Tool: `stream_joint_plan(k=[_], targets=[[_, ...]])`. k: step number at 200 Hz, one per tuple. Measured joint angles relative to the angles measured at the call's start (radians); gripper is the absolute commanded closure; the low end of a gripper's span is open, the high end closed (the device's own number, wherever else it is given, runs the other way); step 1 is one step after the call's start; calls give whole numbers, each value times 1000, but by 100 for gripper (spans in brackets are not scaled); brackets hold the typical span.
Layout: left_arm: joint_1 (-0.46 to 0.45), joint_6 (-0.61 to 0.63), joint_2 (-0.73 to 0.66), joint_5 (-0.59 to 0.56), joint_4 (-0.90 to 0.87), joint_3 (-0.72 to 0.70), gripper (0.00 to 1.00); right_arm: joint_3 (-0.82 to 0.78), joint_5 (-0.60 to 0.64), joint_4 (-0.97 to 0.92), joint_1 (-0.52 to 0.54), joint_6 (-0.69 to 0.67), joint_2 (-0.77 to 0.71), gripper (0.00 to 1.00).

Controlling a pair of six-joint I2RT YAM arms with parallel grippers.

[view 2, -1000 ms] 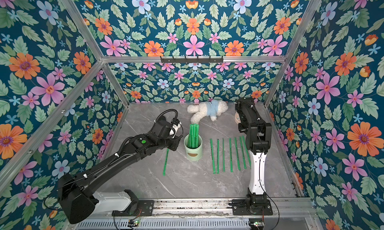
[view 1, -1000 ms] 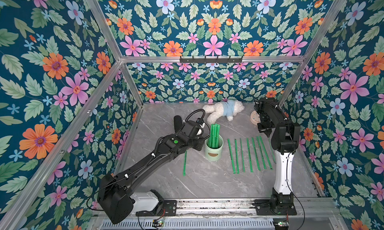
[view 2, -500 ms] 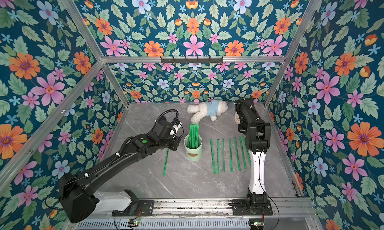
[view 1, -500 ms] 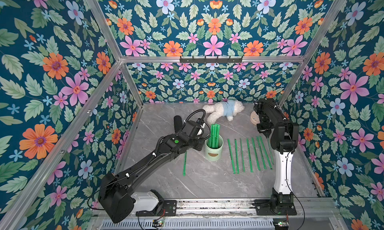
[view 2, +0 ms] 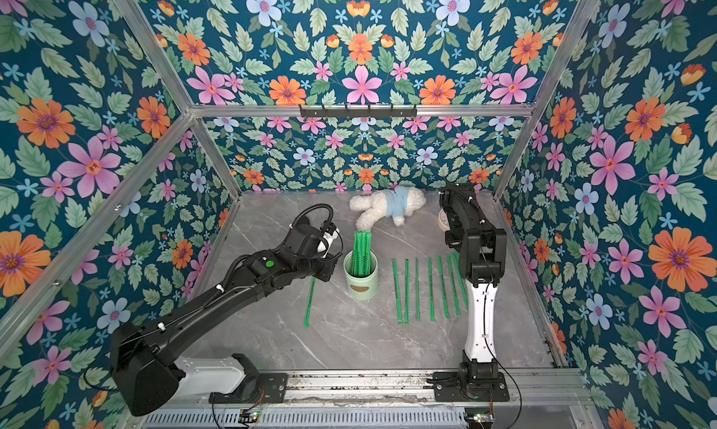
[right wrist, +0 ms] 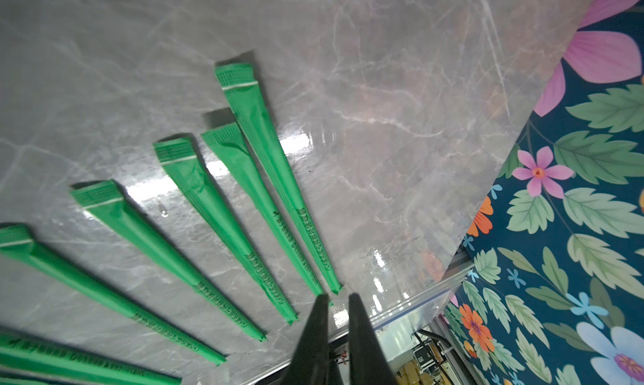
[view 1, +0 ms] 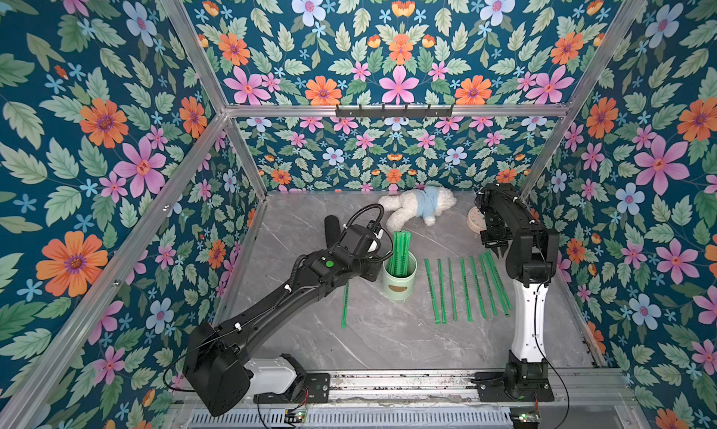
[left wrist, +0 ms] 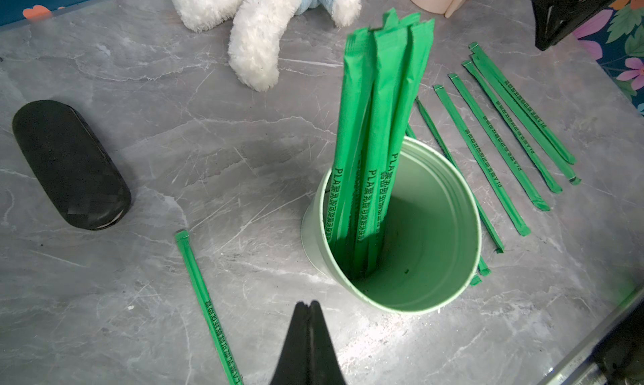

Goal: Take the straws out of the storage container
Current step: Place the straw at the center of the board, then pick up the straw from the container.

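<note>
Storage container: 1 pale green cup, upright at mid-bench, brown oval on its near side. Straws: a tight bunch of approx. 4 stands in it, leaning on the left inner wall and sticking well above the rim; exact no. can't be told. Out on the bench: 1 lone straw just left of the cup, and a row of 7 or 8 right of it, running near to far, the rightmost ones too close together to split. Left tool: clenched, tips together, nothing in it, hovering just near-left of the cup. Right tool: narrow gap betw. the tips, grasping nothing, over the far end of the rightmost straws. Also 1 white plush toy w/ blue top at the far edge, 1 beige clock far right, 1 black case far left.
</note>
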Motion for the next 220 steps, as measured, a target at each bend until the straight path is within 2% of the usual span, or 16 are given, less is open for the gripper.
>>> stream_joint_plan(k=[33,67,92,123,145,179,220], targets=[[0,0,0,-7,0,0,100,-44,-42,23,1,0,-67,85],[0,0,-1,-18,0,0,100,-180,-116,115,39,0,-267,85],[0,0,-6,-26,0,0,100,-341,-197,232,129,0,-470,85],[0,0,-18,-32,2,-3,100,-563,-318,434,292,33,-744,80],[0,0,-35,-35,9,-13,100,-653,-402,564,370,86,-873,79],[0,0,-49,-42,16,-21,100,-657,-472,693,511,130,-888,78],[0,0,-46,-53,20,-22,100,-594,-472,748,612,138,-777,78]])
